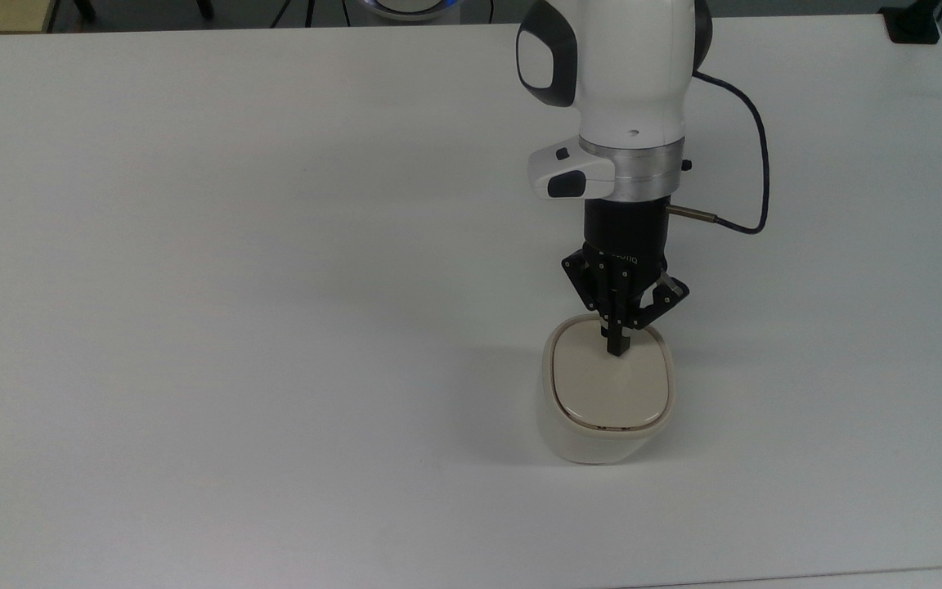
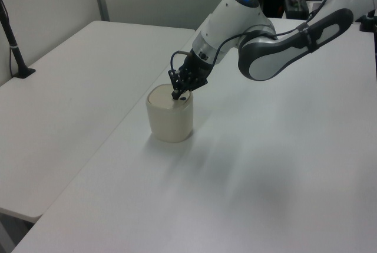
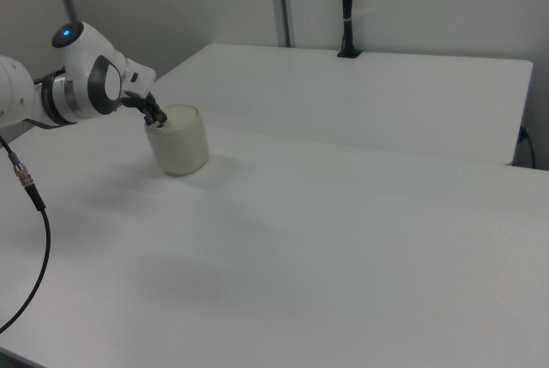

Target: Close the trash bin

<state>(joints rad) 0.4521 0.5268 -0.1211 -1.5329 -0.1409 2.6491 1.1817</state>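
The trash bin (image 1: 602,442) is a small cream-white tub with a flat beige lid (image 1: 606,393) lying level in its rim. It stands on the white table toward the top view's lower right, and it is also seen as the trash bin (image 2: 169,120) and the trash bin (image 3: 178,147). My gripper (image 1: 617,348) points down with its black fingers together, their tip resting on the lid near its far edge. Nothing is held between them. The gripper (image 2: 176,94) meets the lid's top.
A white table (image 1: 234,286) carries only the bin. A black cable (image 1: 753,147) loops off the wrist on the top view's right. A black post (image 2: 13,40) stands clamped at the left view's far left table edge, and a black post (image 3: 346,8) stands at the back.
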